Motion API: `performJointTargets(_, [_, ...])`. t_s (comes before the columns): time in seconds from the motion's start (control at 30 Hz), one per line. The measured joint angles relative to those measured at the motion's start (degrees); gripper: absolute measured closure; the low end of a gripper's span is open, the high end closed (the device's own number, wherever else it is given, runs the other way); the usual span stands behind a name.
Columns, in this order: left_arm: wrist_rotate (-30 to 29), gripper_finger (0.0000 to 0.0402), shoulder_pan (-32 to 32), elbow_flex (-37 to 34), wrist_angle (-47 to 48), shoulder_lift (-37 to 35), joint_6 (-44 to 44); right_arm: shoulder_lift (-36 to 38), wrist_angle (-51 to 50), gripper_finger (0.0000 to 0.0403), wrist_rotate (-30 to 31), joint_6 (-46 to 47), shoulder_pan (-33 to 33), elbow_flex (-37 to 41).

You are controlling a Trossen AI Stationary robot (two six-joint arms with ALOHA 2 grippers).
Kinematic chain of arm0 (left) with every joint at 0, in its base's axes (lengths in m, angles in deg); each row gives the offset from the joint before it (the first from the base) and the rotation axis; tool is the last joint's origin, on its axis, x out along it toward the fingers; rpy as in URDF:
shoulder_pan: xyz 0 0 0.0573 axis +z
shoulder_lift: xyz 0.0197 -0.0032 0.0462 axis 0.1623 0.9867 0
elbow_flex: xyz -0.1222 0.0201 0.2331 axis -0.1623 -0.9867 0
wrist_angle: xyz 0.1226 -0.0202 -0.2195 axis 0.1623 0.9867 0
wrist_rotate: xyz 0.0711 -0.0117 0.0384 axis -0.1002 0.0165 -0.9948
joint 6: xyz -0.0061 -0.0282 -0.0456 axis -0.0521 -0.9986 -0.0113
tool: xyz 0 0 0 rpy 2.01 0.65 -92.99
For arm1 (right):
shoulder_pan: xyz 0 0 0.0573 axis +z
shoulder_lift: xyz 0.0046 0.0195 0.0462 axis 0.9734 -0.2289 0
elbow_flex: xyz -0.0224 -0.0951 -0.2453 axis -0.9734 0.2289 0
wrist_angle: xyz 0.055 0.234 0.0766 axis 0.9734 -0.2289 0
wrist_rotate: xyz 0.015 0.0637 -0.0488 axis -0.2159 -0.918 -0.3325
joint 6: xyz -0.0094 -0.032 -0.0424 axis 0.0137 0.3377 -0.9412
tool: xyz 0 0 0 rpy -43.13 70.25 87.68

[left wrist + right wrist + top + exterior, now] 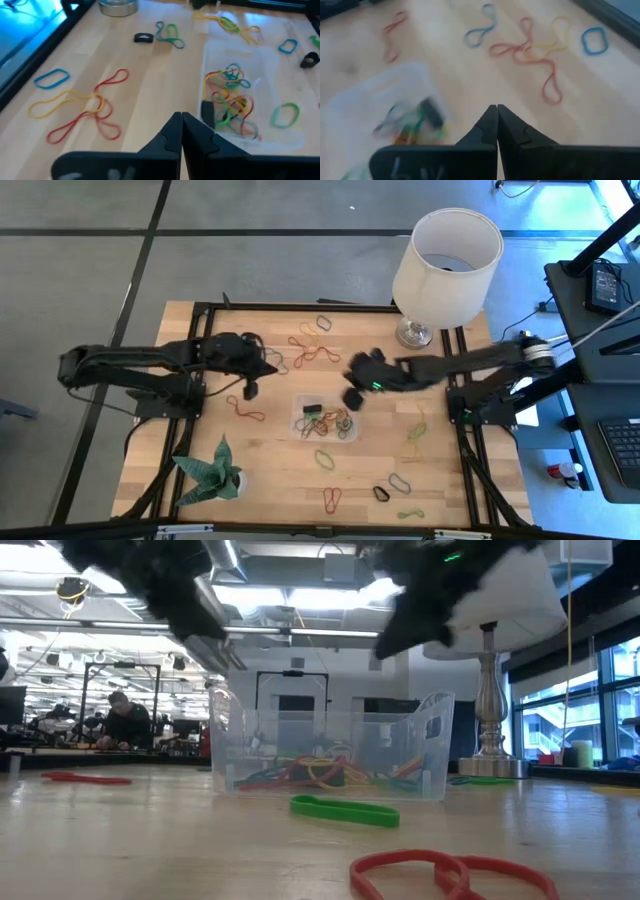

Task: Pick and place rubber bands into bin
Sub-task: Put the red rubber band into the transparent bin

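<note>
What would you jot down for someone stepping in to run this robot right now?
Left gripper: shut, empty, raised left of the bin.
Right gripper: shut, empty, raised at the bin's right edge.
Done: a tangle of rubber bands already lies in the clear bin, mid-table.
Left: many loose bands on the wood: a red and yellow cluster on the far side, a red one left of the bin, a green one and a red one on the near side, and more near the right edge.
</note>
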Motion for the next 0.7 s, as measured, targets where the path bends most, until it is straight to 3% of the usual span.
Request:
performJointTargets(0.3, [7.1,0.0399,8.5,-5.1,-0.4,-5.3,6.5,-21.8,-8.7,0.0375,-0.1,6.7,-11.2,-21.7])
performJointTargets(0.53, [10.8,0.0399,12.3,-5.5,-0.1,-5.1,10.4,-34.1,-16.4,0.0306,-9.1,7.9,-16.6,-34.4])
performJointTargets(0.7, [13.8,0.0400,14.8,-5.5,-0.2,-5.1,11.9,-39.8,-19.0,0.0254,-10.0,10.2,-18.7,-38.9])
